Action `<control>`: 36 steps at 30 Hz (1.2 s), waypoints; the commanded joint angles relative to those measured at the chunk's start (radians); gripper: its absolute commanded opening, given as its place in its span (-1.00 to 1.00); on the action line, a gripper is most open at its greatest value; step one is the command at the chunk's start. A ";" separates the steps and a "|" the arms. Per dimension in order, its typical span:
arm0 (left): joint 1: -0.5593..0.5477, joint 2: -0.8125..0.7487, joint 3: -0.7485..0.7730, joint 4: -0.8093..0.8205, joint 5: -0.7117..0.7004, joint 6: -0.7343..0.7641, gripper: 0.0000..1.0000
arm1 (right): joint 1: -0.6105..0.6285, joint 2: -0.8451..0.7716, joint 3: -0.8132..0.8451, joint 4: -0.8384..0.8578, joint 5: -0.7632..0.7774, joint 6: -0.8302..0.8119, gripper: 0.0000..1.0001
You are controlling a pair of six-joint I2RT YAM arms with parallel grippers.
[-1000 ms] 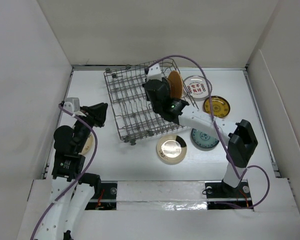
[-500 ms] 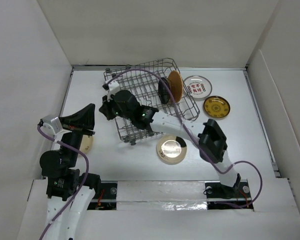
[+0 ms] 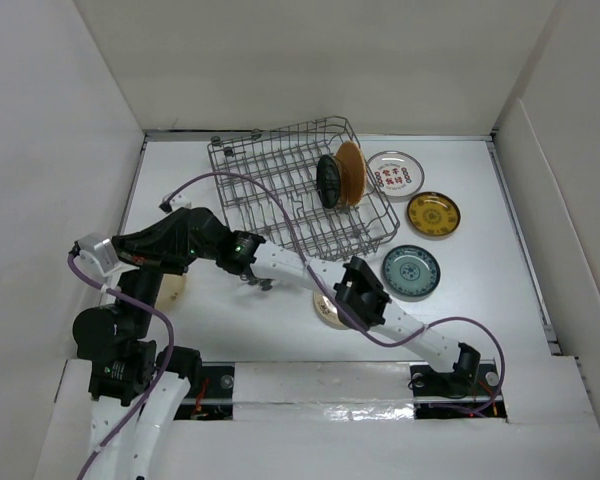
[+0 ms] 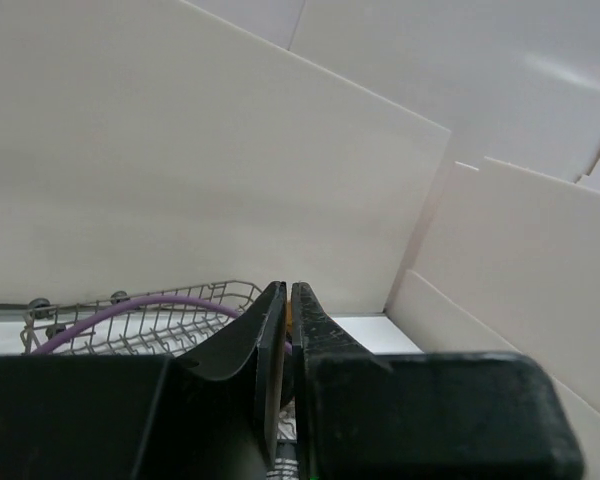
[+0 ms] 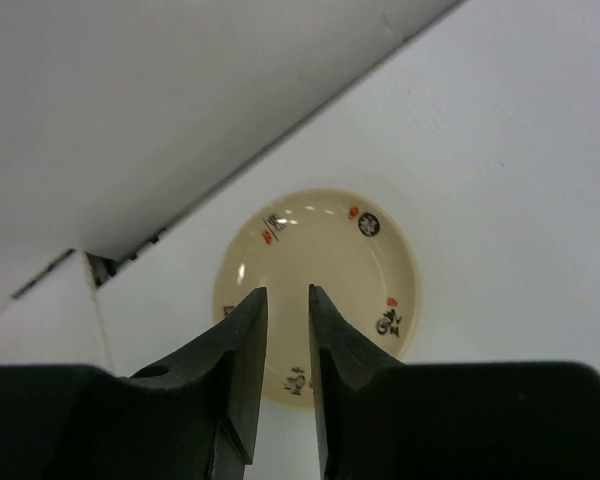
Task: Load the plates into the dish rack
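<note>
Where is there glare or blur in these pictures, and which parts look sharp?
Top external view: even, soft light, with glare only on the shiny strip at the near edge. Right wrist view: small bright reflections on the cream plate, which looks blurred beyond the right gripper. Left wrist view: the black left gripper fills the bottom with little detail; the dish rack behind looks slightly soft.

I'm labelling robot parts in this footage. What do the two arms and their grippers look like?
Both the left arm and right arm have white links, black joints and a loose purple cable. The left gripper and right gripper have black, tapered fingers.
</note>
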 commanded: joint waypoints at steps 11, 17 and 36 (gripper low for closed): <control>-0.016 0.007 0.025 0.062 0.031 0.015 -0.85 | -0.006 0.098 0.052 -0.019 0.038 0.054 0.21; -0.025 -0.004 0.014 0.063 0.025 0.023 -0.84 | -0.006 0.132 0.039 -0.022 0.058 0.066 0.23; -0.036 -0.022 -0.012 0.085 0.008 0.035 -0.79 | -0.006 0.085 -0.155 0.027 -0.138 0.141 -0.07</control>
